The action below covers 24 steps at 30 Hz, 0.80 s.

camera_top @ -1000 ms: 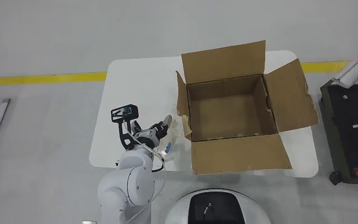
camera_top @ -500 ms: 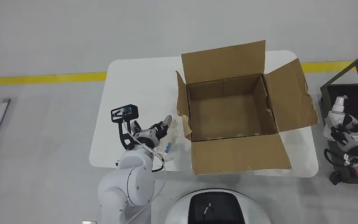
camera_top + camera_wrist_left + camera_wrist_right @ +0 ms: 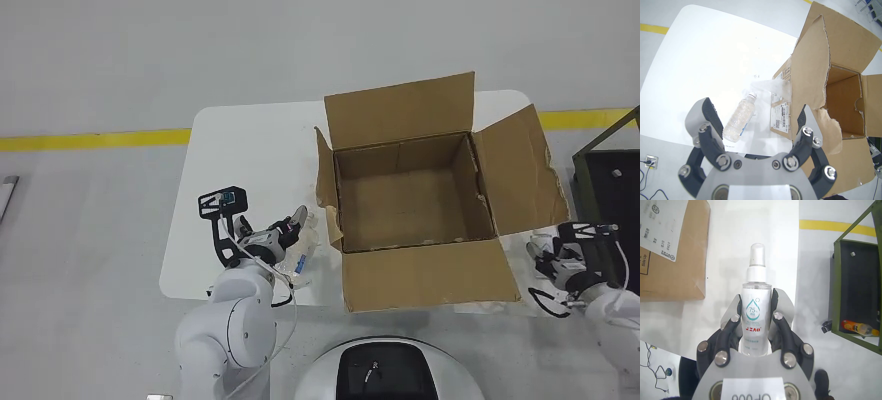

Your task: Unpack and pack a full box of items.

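Fingers (image 3: 774,303) of the right gripper (image 3: 757,296) clamp the spray bottle (image 3: 755,313).

A white tabletop (image 3: 250,160) with rounded corners stands on a pale grey floor (image 3: 100,60). A yellow line (image 3: 90,140) painted on the floor shows on either side of the tabletop, towards its far edge. Off the tabletop's right end stands a green-framed cart (image 3: 835,291) with a dark tray and a black caster (image 3: 826,327), and a floor socket (image 3: 651,159) lies just off the near edge.
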### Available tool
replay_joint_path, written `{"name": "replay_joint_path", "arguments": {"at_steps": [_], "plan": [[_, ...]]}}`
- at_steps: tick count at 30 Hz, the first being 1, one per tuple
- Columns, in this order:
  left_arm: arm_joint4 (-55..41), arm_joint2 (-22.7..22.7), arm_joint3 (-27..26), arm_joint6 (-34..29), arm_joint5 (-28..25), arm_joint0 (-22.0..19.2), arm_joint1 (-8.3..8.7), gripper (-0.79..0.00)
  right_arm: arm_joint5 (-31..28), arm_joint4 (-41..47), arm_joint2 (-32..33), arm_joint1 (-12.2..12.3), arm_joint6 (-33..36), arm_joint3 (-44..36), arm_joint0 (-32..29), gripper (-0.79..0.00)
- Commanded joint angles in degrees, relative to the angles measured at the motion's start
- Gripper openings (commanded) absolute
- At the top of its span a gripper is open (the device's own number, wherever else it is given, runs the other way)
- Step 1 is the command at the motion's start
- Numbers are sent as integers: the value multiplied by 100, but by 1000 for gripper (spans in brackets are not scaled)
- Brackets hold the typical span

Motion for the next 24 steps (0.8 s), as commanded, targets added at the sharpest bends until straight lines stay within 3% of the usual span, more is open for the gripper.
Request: {"name": "replay_joint_path", "arguments": {"at_steps": [1, 9, 10, 11, 12, 24], "plan": [[0, 0, 0, 0, 0, 0, 0, 0, -16, -30, -62, 3, 50, 15, 18, -785], [0, 0, 0, 0, 0, 0, 0, 0, -58, -201, -275, 18, 122, 194, 118, -785], [0, 0, 0, 0, 0, 0, 0, 0, -59, -208, -294, 19, 125, 206, 124, -757], [0, 0, 0, 0, 0, 0, 0, 0, -69, -226, -317, 21, 144, 224, 125, -643], [0, 0, 0, 0, 0, 0, 0, 0, -66, -250, -332, 23, 148, 244, 134, -594], [0, 0, 0, 0, 0, 0, 0, 0, -91, -249, -369, 48, 182, 315, 164, -409]]}}
